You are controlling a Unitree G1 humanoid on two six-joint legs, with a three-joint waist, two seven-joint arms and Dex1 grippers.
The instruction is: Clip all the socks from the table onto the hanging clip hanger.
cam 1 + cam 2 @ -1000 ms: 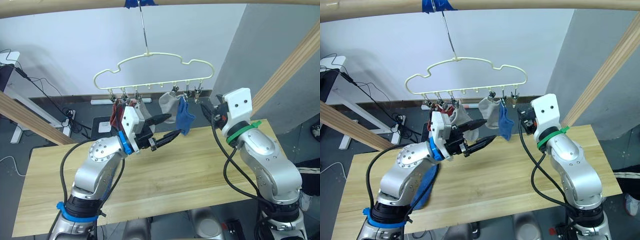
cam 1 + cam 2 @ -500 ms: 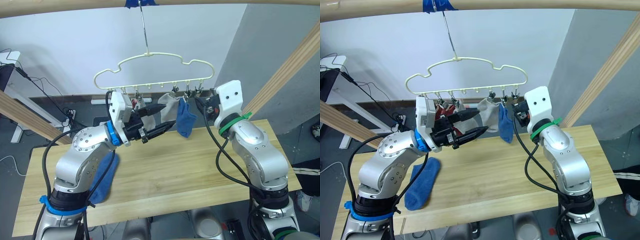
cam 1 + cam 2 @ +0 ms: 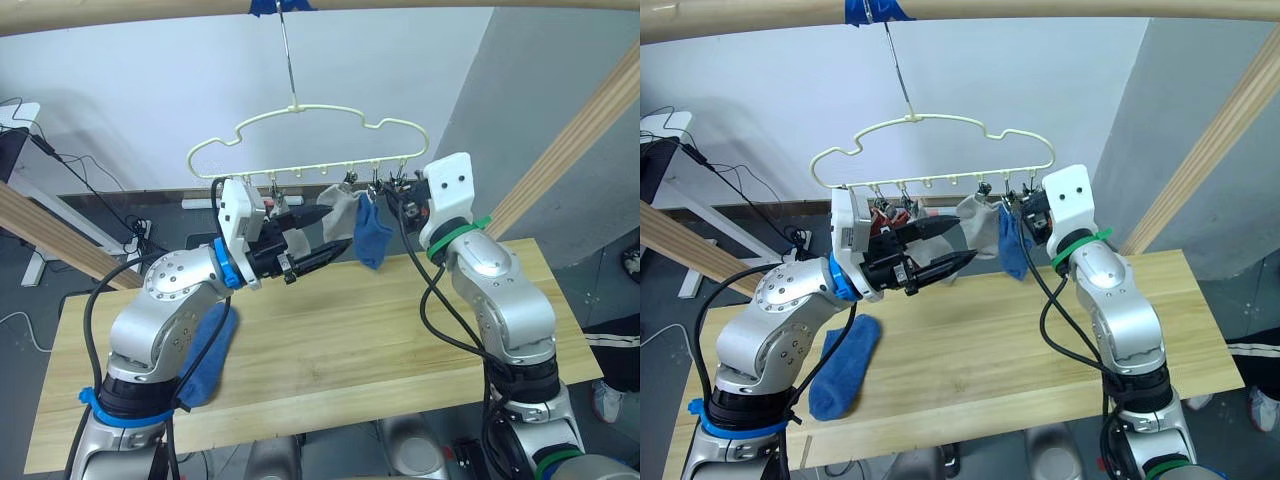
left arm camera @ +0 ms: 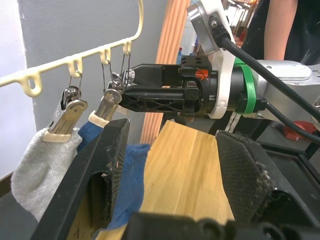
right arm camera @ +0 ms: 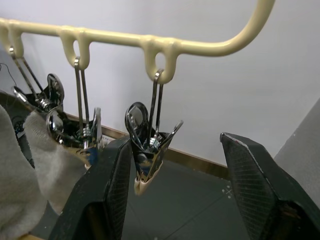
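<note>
While the pale yellow hanger (image 3: pixel 305 140) hangs by its thin hook from the wooden beam (image 3: pixel 120 15) along the top of the frame, both arms reach up to its row of clips at centre frame. The right gripper (image 5: pixel 172 165) has its jaws spread wide around the empty end clip (image 5: pixel 148 150), touching nothing. The left gripper (image 4: pixel 172 165) is just below the clips with its jaws also apart and holding nothing, pointing toward the right one. A grey sock (image 3: pixel 338 210) and a blue sock (image 3: pixel 372 235) hang side by side from clips in mid-frame; a rust red sock (image 3: pixel 885 215) shows behind the left arm. A second blue sock (image 3: pixel 840 365) lies flat at the lower left of the desk (image 3: pixel 400 340).
</note>
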